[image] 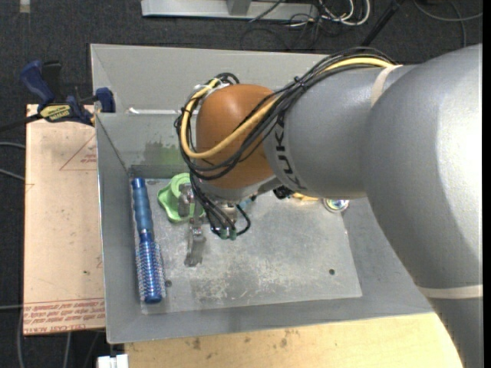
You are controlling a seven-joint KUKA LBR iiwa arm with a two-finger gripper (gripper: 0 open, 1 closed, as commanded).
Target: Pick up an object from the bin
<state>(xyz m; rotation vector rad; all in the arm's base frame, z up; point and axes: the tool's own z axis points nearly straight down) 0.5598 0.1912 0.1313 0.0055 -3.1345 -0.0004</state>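
My gripper [193, 253] hangs low under the orange dome, over the left half of the bin floor. A crumpled light green thing [172, 194] lies just up and left of it, partly hidden by the wrist. A blue brush [146, 244] with a smooth handle and a bristled head lies lengthwise along the bin's left wall, a short way left of the gripper. Nothing shows in the gripper's grasp.
A small shiny round thing [334, 204] peeks out from under the arm near the bin's right side. The thick grey arm covers the back right of the bin. Bare scuffed floor lies in front of and to the right of the gripper.
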